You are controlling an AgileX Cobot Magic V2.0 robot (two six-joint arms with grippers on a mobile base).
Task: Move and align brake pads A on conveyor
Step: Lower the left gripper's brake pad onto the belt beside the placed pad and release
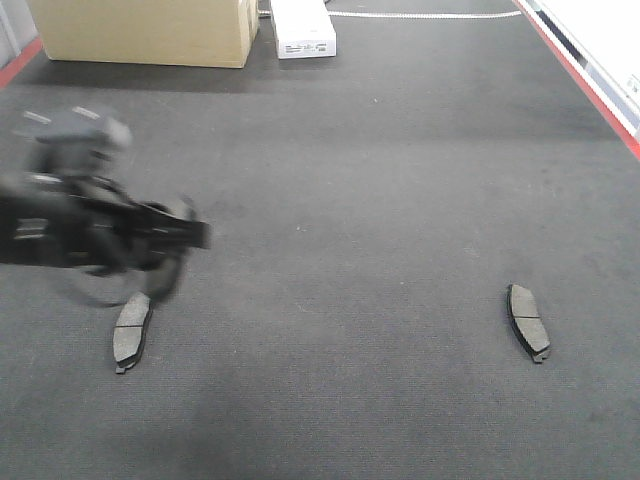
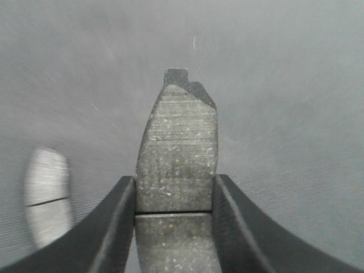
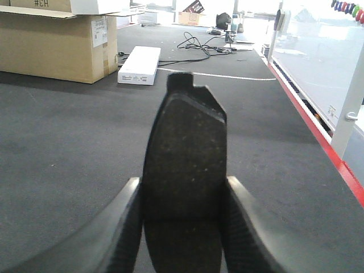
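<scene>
The setting looked like an industrial workshop or factory test floor. A wide dark grey conveyor (image 1: 350,180) with a rough carpet-like surface and red edge strips (image 3: 318,139) filled the views, and loose brake pads (image 1: 528,322) lay on it as workpieces. Large cardboard boxes (image 1: 145,30) and a flat white carton (image 3: 139,64) stood at the far end. Beyond them, black cables (image 3: 196,48) trailed over the floor, and pale glazed partitions (image 3: 318,51) lined the right side.

two brake pads (image 1: 131,331) (image 1: 528,322) lie well apart on the conveyor (image 1: 340,200).
</scene>
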